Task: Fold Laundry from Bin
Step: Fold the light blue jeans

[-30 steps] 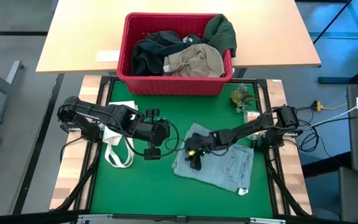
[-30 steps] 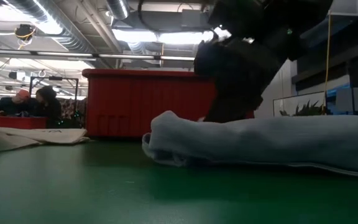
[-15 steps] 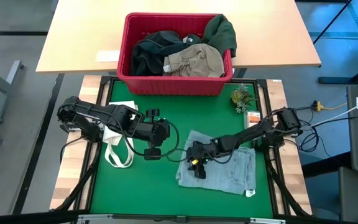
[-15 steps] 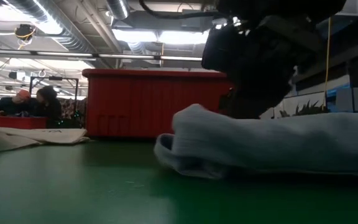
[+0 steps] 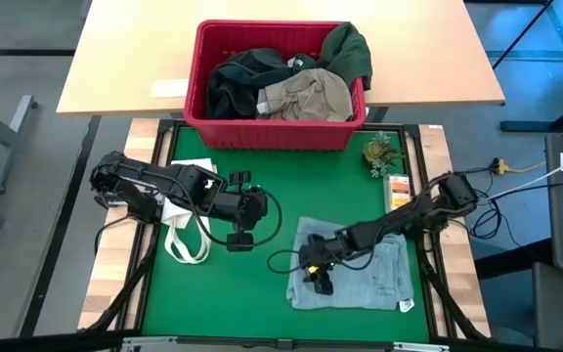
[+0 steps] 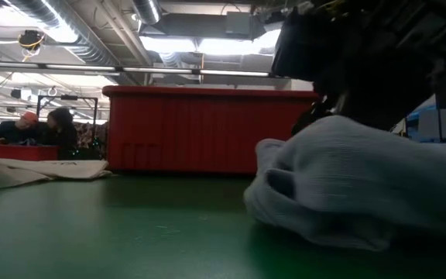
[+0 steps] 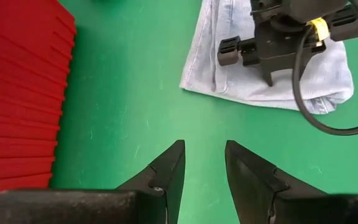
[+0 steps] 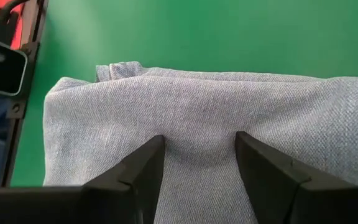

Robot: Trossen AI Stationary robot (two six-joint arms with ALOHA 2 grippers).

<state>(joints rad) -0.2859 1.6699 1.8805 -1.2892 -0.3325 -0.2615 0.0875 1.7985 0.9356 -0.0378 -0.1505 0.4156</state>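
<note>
1. I judge the step in hand to be folding: one garment, the light blue denim jeans (image 5: 355, 279), lies out of the bin and partly doubled over on the green mat (image 5: 262, 166), near its front right corner.

2. My right gripper (image 5: 319, 277) is low on the jeans at their left part. In my right wrist view the denim (image 8: 216, 124) bulges up between my two fingers (image 8: 138, 171), which stand apart and press down into the cloth on either side of the bulge. They are parted, not closed on a pinch, so I would not say I hold the cloth.

3. My left gripper (image 5: 242, 223) waits over bare mat near the middle, left of the jeans and apart from them. Its fingers (image 7: 166, 171) are parted with nothing between them, and my left wrist view looks across at the jeans (image 7: 241, 68) and my other gripper upon them.

4. The next move, as I judge it, calls either for closing on that bulge to carry a layer over, or for lifting off and taking a free edge. The left arm could pin the near edge, for the thick layered denim may drag whole across the mat.

5. The rest of the laundry (image 5: 281, 83), dark green, dark and khaki pieces, lies heaped in the red bin (image 5: 272, 132), which stands just past the mat's far edge, so much of the task is left.

6. A white tote bag (image 5: 186, 230) lies at the mat's left edge, under my left arm.
</note>
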